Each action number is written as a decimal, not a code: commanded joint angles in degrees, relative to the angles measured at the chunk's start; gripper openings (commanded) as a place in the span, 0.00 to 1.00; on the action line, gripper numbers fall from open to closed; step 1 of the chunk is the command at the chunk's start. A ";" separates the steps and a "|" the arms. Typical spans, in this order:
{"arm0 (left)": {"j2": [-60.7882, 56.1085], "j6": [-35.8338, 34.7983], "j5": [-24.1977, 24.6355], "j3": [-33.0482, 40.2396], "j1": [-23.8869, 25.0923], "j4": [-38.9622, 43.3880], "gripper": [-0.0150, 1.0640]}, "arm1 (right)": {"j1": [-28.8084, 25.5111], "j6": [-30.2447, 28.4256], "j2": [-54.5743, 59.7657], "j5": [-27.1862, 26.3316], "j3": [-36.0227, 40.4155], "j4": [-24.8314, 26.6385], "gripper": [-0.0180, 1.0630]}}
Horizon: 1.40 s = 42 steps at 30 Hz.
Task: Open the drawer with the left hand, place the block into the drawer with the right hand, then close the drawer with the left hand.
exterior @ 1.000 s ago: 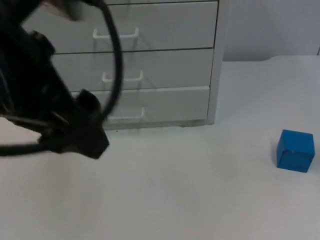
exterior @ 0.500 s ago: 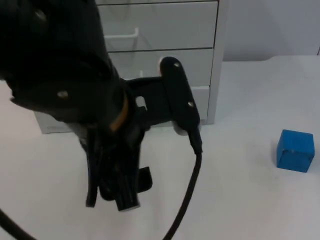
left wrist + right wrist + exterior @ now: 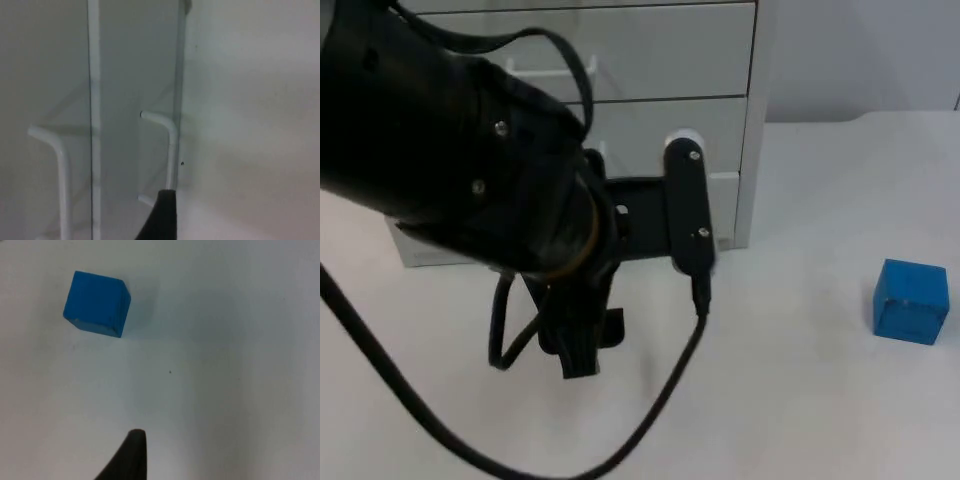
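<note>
The left arm blocks most of the drawer [image 3: 650, 130] unit in the top view. Left pincer [image 3: 582, 345] hangs over the surface [image 3: 800, 380] in front of the lowest drawer, near its handle [image 3: 167, 150]; its gap cannot be told. The block [image 3: 911, 301] lies well apart to its right, near the right pincer [image 3: 131, 455], whose gap is likewise unclear.

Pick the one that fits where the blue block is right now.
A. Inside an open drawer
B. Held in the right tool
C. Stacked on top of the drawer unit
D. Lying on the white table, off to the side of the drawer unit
D. The blue block sits free on the white table, apart from the drawer unit, with nothing gripping it.
</note>
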 commanded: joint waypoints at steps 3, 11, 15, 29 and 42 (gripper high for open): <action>1.78 -4.11 -4.32 -0.11 4.09 4.84 0.76 | -0.31 0.12 -0.06 -0.55 -0.42 0.15 0.99; 5.10 -13.53 -6.33 -0.22 6.40 16.59 0.76 | -0.31 0.12 -0.06 -1.50 -0.42 0.15 0.99; 7.35 -18.73 -5.98 -0.34 6.40 22.93 0.76 | -0.31 0.12 -0.06 -1.75 -0.42 0.15 0.99; 14.08 -23.02 -2.73 -3.45 6.40 26.94 0.76 | -0.31 0.12 -0.06 -2.19 -0.42 0.15 0.99; 16.03 -22.92 -3.23 -4.98 6.40 26.94 0.34 | -0.31 0.12 -0.06 -2.19 -0.42 0.15 0.99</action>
